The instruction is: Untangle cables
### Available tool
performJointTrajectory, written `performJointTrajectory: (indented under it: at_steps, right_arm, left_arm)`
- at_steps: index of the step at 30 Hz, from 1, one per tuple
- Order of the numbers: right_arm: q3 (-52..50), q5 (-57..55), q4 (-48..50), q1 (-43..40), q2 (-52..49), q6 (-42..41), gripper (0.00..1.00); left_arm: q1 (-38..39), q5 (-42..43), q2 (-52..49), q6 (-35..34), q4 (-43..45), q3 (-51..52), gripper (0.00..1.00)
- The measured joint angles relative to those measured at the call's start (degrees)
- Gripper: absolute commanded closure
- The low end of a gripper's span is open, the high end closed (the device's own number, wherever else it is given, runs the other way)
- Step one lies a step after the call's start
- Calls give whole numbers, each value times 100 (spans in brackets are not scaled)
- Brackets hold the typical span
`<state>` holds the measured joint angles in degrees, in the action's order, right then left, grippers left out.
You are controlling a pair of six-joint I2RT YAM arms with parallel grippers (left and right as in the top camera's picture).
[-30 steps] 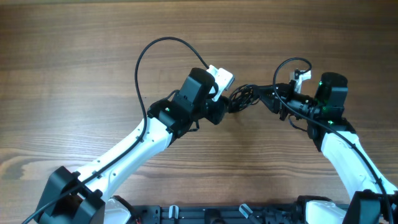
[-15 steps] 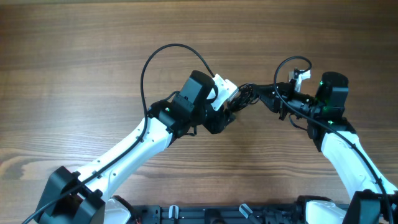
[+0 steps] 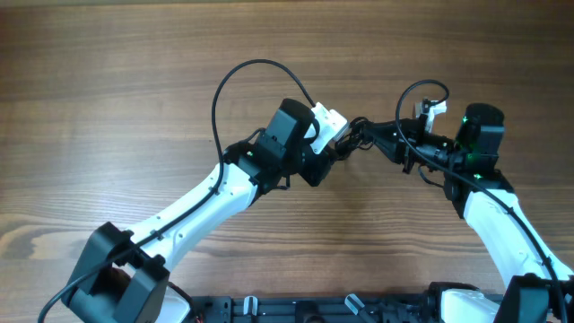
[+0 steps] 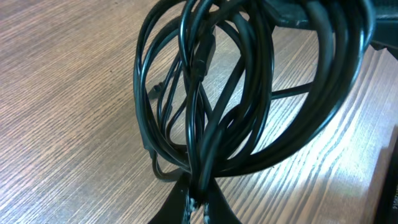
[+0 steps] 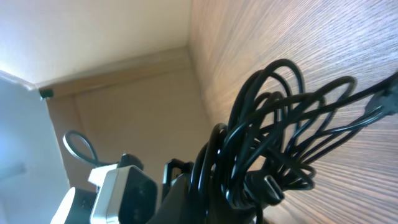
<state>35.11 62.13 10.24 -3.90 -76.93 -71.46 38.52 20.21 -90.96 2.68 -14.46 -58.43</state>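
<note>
Left gripper [image 4: 198,208] is pinched shut on the cables [image 4: 249,93], with strands meeting between its tips. The overhead view hides that and shows one small dark bunch above the table [image 3: 108,81], its long axis running lower left to upper right, and the right gripper [image 3: 360,128] clamped on its far end. Individual cords cannot be counted. The right wrist view shows two plug tips, the nearer plug [image 5: 271,185] pointing right.
</note>
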Motion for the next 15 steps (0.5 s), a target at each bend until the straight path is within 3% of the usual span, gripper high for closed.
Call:
performJointTrajectory:
  at_steps: [2, 5, 7, 11, 15]
  right_arm:
    - [7, -278, -376, 0, 0, 190, 63]
    - [26, -1054, -1019, 0, 0, 728, 30]
    - [28, -1508, -1287, 0, 0, 1309, 21]
    - [28, -1600, -1425, 79, 0, 2170, 17]
    - [28, -1491, -1362, 533, 0, 2514, 24]
  left_arm:
    - [-96, -20, 28, -13, 15, 2, 96]
    - [-387, -44, 361, -149, 22, 4, 96]
    - [-566, -63, 608, -247, 15, 2, 96]
    - [-629, -83, 697, -323, -79, 4, 96]
    - [-629, -81, 697, -343, -87, 4, 96]
